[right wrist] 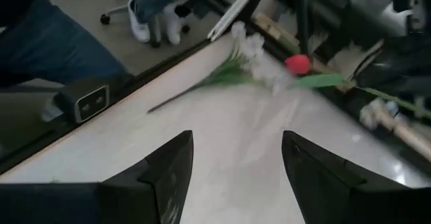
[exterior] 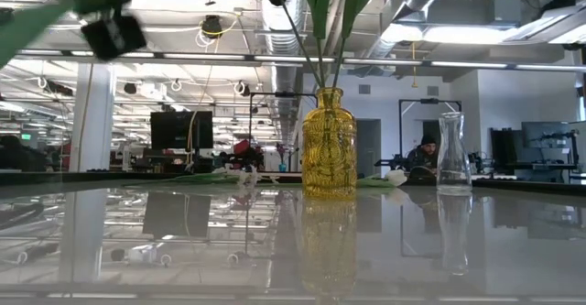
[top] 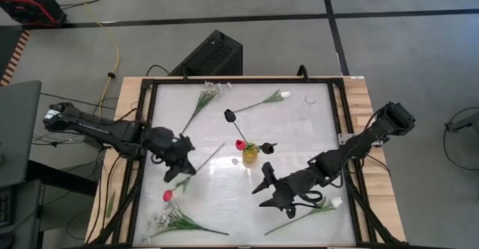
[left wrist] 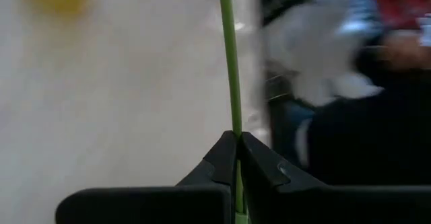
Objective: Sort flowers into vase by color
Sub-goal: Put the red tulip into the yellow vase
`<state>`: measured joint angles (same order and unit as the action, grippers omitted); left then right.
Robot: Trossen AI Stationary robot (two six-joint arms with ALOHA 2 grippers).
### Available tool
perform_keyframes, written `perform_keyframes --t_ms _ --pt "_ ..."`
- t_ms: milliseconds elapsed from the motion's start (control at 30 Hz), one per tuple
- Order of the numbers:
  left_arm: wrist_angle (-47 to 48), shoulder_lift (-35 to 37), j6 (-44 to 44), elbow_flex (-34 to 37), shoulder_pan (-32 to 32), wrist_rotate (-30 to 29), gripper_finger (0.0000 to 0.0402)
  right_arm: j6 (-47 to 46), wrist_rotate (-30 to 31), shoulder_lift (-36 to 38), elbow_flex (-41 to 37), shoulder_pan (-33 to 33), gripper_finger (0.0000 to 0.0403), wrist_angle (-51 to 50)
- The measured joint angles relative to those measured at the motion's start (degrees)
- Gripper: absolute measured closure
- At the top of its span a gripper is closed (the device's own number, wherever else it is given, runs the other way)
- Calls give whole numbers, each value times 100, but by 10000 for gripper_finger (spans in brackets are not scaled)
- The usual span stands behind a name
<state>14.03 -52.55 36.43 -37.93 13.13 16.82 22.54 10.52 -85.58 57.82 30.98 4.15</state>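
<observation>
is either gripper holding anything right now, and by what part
The left gripper is shut on a thin green flower stem, pinched between its fingertips. The flower is a red tulip. The right gripper is open and holds nothing.

Two black jointed arms: the left arm [top: 105,131] and right arm [top: 352,152], both of matte metal with dark cables trailing alongside. Their jaws are black, wedge-shaped and smooth.
</observation>
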Motion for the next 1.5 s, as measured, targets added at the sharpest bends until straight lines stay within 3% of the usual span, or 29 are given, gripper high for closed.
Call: perform_keyframes --t_ms 167,367,567,733,1000,1300,1500 --pt "-1347 -106 -387 -3 459 210 401 590 -308 0 0 50 151 444" --pt "-2293 -420 -272 -5 855 48 401 777 -467 0 0 333 169 849" --pt "-2950 -1178 -101 -5 1210 -339 401 939 -457 -277 -2 530 186 1125" --pt "-3711 -2006 590 -5 1329 -570 401 1096 -401 -883 170 570 192 1448" --pt "-4198 -2951 1813 -68 1487 -642 401 1192 405 -1489 829 908 192 1321" --pt "-4301 -3532 2234 -396 1495 -711 401 1361 2190 -1887 1344 915 192 1042" --pt "-4234 -3577 2270 -431 1495 -880 401 1005 2236 -1871 1373 628 193 542"
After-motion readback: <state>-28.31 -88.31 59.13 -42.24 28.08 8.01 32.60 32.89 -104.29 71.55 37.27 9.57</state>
